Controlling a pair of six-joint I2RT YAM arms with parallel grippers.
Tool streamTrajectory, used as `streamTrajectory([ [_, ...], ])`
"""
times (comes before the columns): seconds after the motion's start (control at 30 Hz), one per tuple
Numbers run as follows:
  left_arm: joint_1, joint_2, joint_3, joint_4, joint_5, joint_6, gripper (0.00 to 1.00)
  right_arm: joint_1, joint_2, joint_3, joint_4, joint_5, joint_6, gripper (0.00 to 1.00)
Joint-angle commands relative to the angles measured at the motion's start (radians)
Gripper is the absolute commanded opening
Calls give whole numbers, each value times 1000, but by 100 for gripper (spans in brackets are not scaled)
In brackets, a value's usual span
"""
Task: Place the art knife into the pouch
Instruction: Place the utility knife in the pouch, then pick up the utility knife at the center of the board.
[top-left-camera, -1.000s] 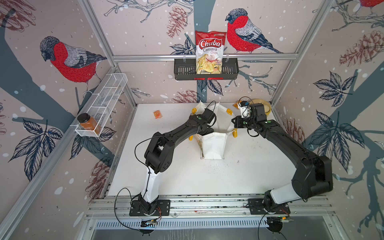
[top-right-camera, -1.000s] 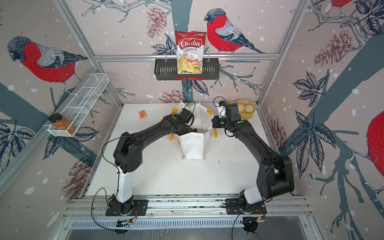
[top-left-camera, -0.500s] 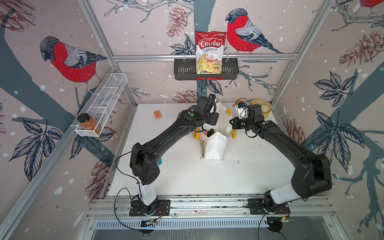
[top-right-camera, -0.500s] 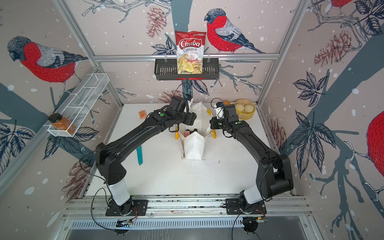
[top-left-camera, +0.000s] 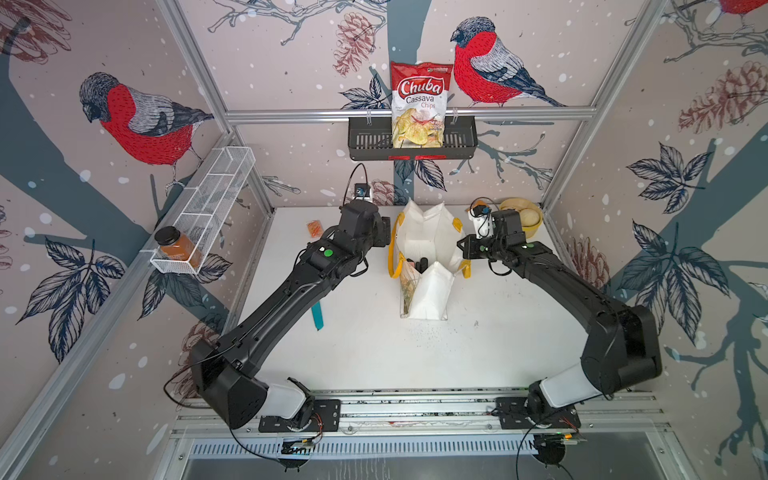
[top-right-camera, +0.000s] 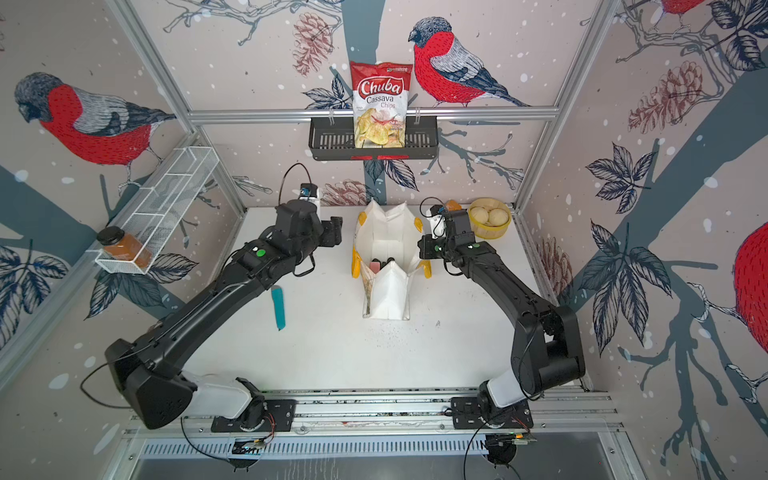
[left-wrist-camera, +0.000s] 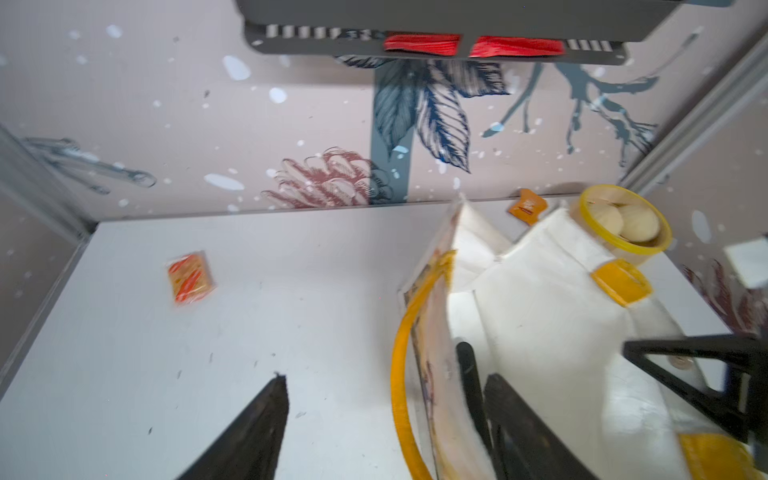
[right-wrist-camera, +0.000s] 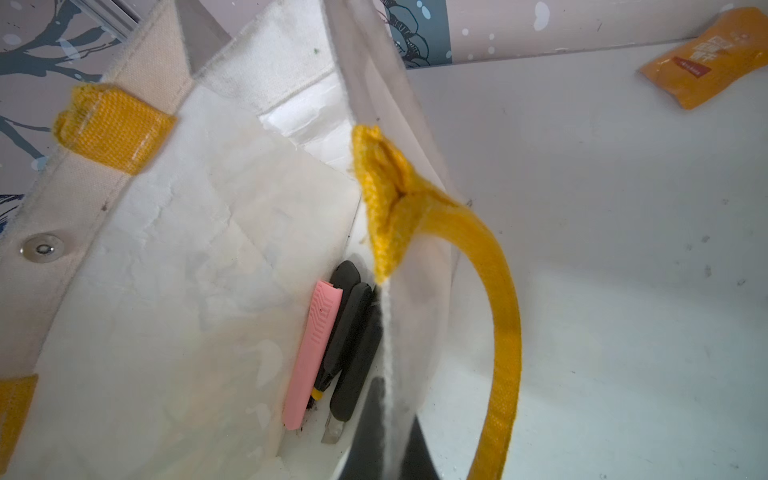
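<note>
White fabric pouch with yellow loop handles (top-left-camera: 419, 239) stands open at mid-back of white worktop (top-left-camera: 374, 353); printed face mostly turned away. Pink art knife (right-wrist-camera: 312, 357) and black art knives (right-wrist-camera: 353, 332) lie on pouch floor against wall, black ones partly behind rim. Right jaws clenched on pouch rim, tips visible just above frame edge. Left jaws released, empty, just beside pouch; wrist view blurred. Teal art knife (top-left-camera: 318, 315) on worktop, well apart from pouch, upper end hidden under left arm in a top view. Open worktop in front. Bird-print walls.
</note>
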Motion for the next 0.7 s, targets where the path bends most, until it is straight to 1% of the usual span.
streamTrajectory([
  [0.0,54,-25,-51,-37,-67,-90,73,5,3,2,23,3,-11,0],
  [0.13,130,-22,-136,-102,-69,-161,72,8,8,4,24,3,-11,0],
  [0.27,198,-43,-299,-64,-33,-234,71,12,10,7,21,4,-16,0],
  [0.4,268,-66,-454,-15,34,-281,72,11,7,2,22,9,-17,0],
  [0.53,282,-46,-512,-16,42,-312,73,11,9,0,27,3,-13,0],
  [0.67,304,-20,-553,4,89,-332,73,12,9,-7,33,1,-15,0],
])
